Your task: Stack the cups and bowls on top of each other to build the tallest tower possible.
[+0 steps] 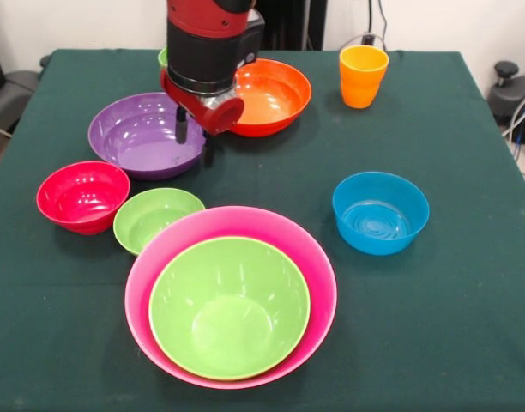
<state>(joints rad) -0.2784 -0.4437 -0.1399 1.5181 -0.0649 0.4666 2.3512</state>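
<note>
Green bowl inside pink bowl

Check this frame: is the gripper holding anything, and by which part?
It seems to hold nothing. The gripper hangs at the purple bowl's rim near the orange bowl; whether it is open or shut cannot be told.

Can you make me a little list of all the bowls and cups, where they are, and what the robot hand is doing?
pink bowl: nearest the camera, biggest
large green bowl: nested inside the pink bowl
small green bowl: beside the pink bowl's rim
red bowl: left side
blue bowl: right side, alone
purple bowl: far left, empty
orange bowl: far side, partly behind the arm
orange cup: far right, upright
gripper: at the purple bowl's right rim, holding nothing visible; open or shut unclear
</note>
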